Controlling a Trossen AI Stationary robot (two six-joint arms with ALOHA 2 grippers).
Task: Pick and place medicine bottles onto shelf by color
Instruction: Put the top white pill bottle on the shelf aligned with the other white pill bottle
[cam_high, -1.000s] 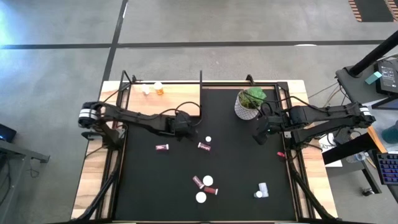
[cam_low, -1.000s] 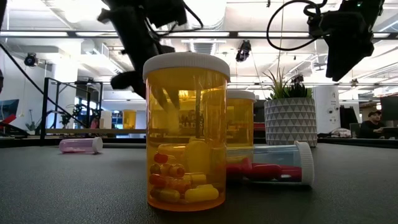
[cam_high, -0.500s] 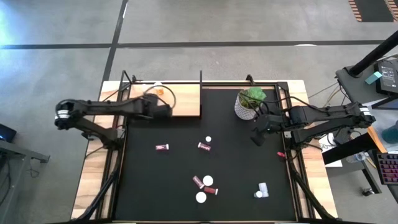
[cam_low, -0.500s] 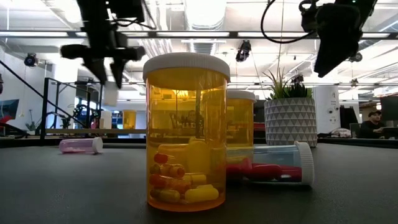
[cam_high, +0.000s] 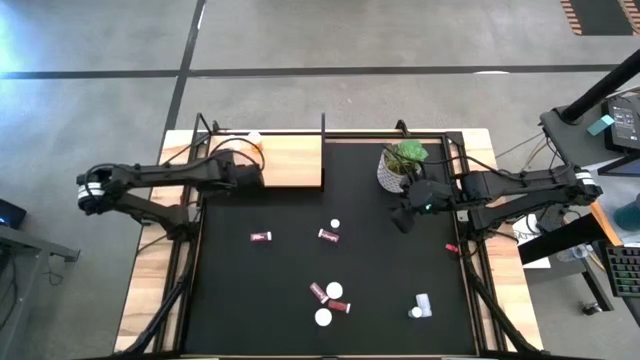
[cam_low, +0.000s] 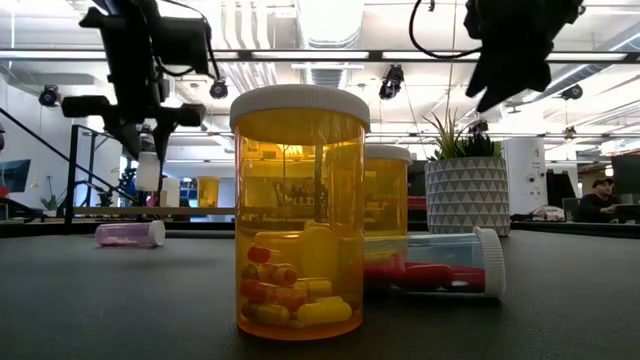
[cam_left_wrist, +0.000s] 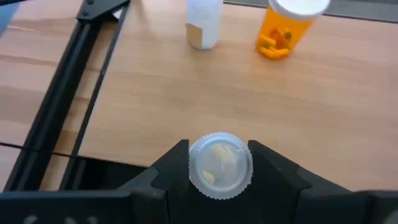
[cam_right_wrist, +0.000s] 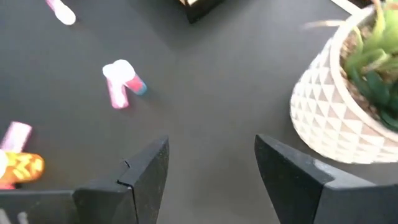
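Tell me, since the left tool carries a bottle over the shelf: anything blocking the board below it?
Nothing visible. The left tool holds a white-capped bottle above bare shelf; a white bottle and orange bottle stand farther off.

An orange bottle (cam_low: 300, 210) full of pills stands upright in front on the black mat (cam_low: 120, 300). Just behind it a clear bottle (cam_low: 440, 263) lies on its side. The left gripper (cam_low: 148, 135) hangs high, clamping a small white bottle (cam_low: 148, 170).
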